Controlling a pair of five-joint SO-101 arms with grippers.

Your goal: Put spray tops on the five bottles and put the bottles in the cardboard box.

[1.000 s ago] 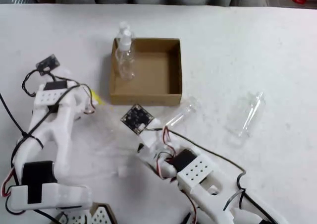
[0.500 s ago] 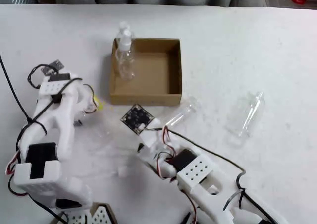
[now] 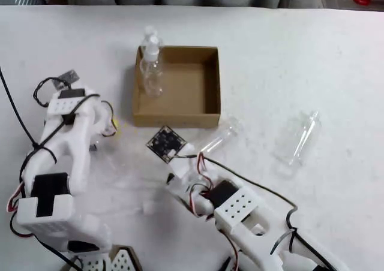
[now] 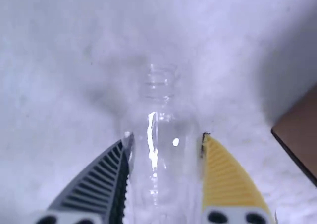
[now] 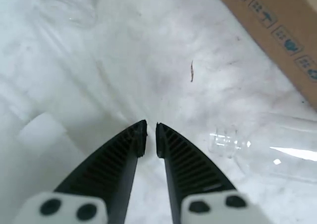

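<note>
As its bare threaded neck points away from the arm, a clear bottle [image 4: 159,110] is held by its sides between the grey and yellow fingers of the left tool [image 4: 165,137], just left of the cardboard box [image 3: 174,120], by its near-left corner. In the box's far-left corner 2 capped bottles are seen standing upright. A 2nd uncapped bottle [image 3: 219,138] is laid on the white counter [image 3: 300,55] just beside the box's near-right corner, and a 3rd [image 3: 297,139] farther right. The right tool [image 5: 148,130] is kept narrow, almost shut on nothing, near the 2nd bottle's neck.
</note>
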